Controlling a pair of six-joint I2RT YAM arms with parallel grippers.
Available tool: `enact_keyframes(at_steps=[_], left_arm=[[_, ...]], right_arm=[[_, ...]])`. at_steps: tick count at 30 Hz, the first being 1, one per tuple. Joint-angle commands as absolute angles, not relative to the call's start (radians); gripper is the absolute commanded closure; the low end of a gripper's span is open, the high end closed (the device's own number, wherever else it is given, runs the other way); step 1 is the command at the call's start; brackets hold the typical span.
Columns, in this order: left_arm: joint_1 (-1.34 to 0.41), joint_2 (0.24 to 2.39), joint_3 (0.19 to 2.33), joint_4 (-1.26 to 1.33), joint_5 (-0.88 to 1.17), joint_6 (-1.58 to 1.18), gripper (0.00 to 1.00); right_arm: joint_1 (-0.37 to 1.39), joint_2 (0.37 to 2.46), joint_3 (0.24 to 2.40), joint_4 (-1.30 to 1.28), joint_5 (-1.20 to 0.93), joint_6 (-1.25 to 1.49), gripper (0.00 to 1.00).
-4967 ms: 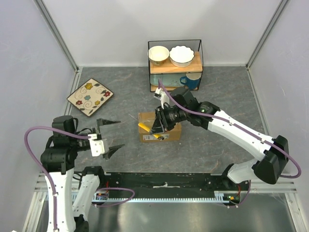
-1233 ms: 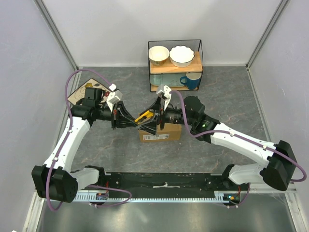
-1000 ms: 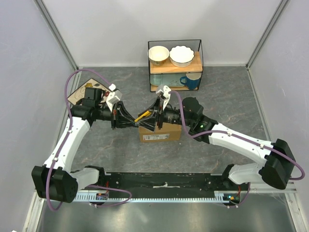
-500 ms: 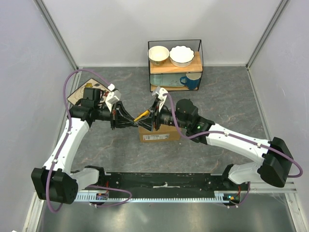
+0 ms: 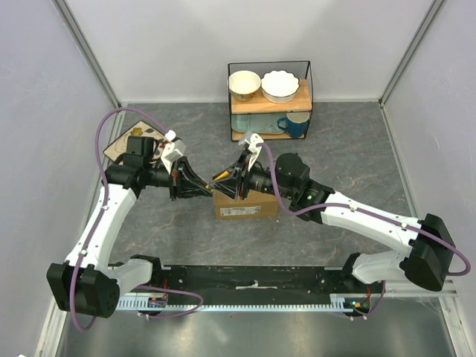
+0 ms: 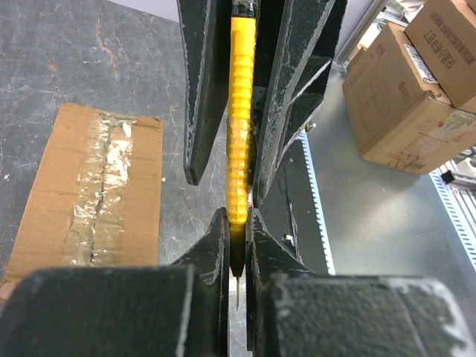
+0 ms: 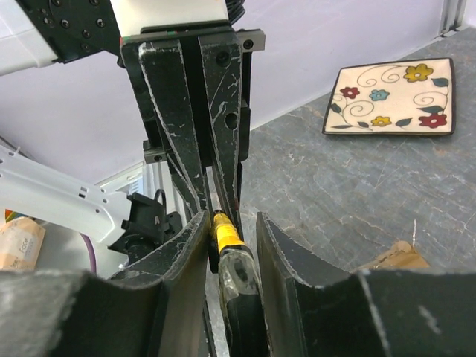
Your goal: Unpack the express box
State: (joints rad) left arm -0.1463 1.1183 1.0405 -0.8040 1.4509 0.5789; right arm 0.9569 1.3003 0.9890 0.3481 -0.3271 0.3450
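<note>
The express box [image 5: 245, 204], a brown carton with clear tape along its top seam, sits mid-table; it also shows in the left wrist view [image 6: 97, 193]. Just above its left end a yellow utility knife [image 5: 222, 178] hangs in the air between both grippers. My left gripper [image 6: 238, 219] is shut on the knife's [image 6: 240, 111] blade end, and a thin blade tip pokes out between its fingers. My right gripper [image 7: 232, 219] straddles the knife's black rear end [image 7: 238, 275]; a gap shows beside one finger [image 7: 286, 253].
A wire rack [image 5: 309, 89] at the back holds two bowls and a blue mug [image 5: 294, 125]. A flowered square plate [image 7: 390, 97] lies at the far left, partly behind my left arm. Cardboard cartons [image 6: 401, 89] stand off the table.
Five seconds ago the left arm was back near its base, open; now it grips the knife. Over the last second the right jaws narrowed around the knife and both arms drifted slightly left.
</note>
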Motion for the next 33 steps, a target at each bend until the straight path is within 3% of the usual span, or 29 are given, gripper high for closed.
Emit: enact_keyframes(at_steps=[1, 4, 8, 12, 14, 15, 18, 23, 29, 33], left_arm=[[-0.149, 1.097, 1.052, -0.784, 1.611, 0.538, 0.98], [-0.149, 1.100, 1.052, -0.784, 1.605, 0.534, 0.93], [-0.149, 1.103, 1.043, -0.784, 1.571, 0.528, 0.80], [-0.149, 1.097, 1.025, -0.784, 1.494, 0.537, 0.69], [-0.147, 1.098, 1.011, -0.784, 1.474, 0.540, 0.53], [-0.147, 1.098, 1.008, -0.785, 1.459, 0.541, 0.22], [-0.147, 1.097, 0.996, -0.782, 1.408, 0.558, 0.01], [-0.147, 1.080, 0.963, -0.737, 1.292, 0.578, 0.01], [-0.176, 0.917, 0.816, -0.548, 1.131, 0.532, 0.01], [-0.225, 0.897, 0.766, -0.537, 1.019, 0.572, 0.01]], right_arm=[[0.963, 1.308, 1.012, 0.368, -0.359, 0.348, 0.62], [0.962, 1.301, 1.009, 0.357, -0.364, 0.342, 0.71], [0.963, 1.273, 0.994, 0.341, -0.334, 0.328, 0.98], [0.962, 1.244, 0.999, 0.293, -0.276, 0.295, 1.00], [0.962, 1.229, 1.014, 0.252, -0.233, 0.266, 1.00], [0.962, 1.226, 1.022, 0.232, -0.218, 0.256, 1.00], [0.963, 1.213, 1.049, 0.170, -0.158, 0.213, 1.00], [0.963, 1.186, 1.054, 0.071, 0.132, 0.149, 1.00], [0.962, 1.198, 0.997, 0.069, 0.506, 0.060, 1.00], [0.962, 1.262, 0.986, 0.110, 0.636, 0.029, 1.00]])
